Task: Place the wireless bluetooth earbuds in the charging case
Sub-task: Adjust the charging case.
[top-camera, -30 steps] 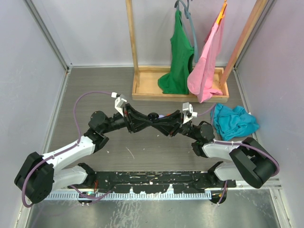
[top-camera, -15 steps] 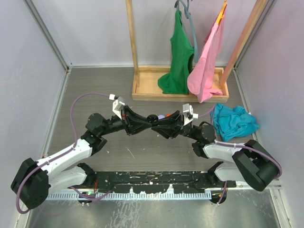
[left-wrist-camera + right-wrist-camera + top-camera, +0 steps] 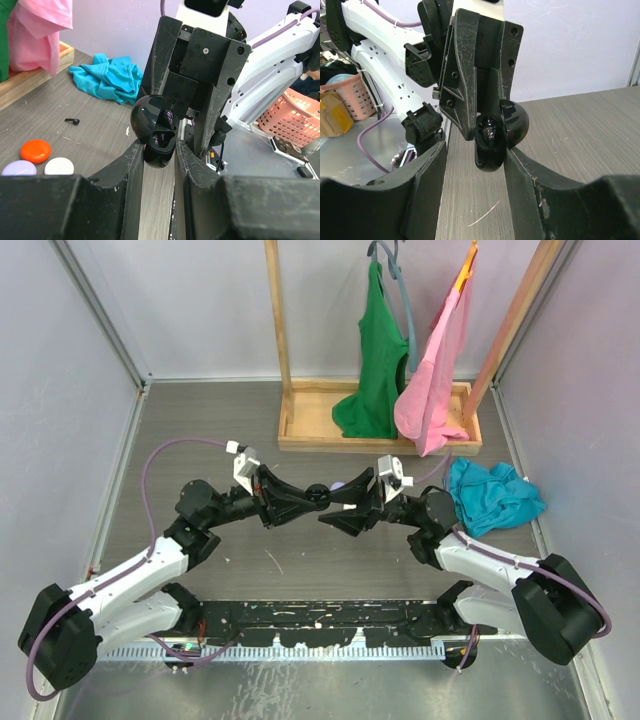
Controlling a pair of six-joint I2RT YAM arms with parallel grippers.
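My left gripper (image 3: 158, 150) is shut on the black charging case (image 3: 156, 131), held above the table with its round lid hinged open. The two cavities inside the case are dark and glossy; I cannot tell if a bud sits in them. My right gripper (image 3: 475, 150) faces it head-on and stands open, its right finger beside the charging case (image 3: 491, 142) and a wide gap on the left. In the top view both grippers meet mid-table around the case (image 3: 318, 492). One black earbud (image 3: 73, 120) lies on the table. The other earbuds are out of view.
Orange (image 3: 35, 150), lilac (image 3: 20, 168) and white (image 3: 59, 166) round discs lie on the table. A teal cloth (image 3: 493, 495) is at the right. A wooden rack (image 3: 378, 430) with green and pink garments stands at the back. A pink basket (image 3: 295, 117) sits beyond the table.
My right gripper has opened off the case and turned a little. My left gripper has kept hold of the case and shifted slightly left.
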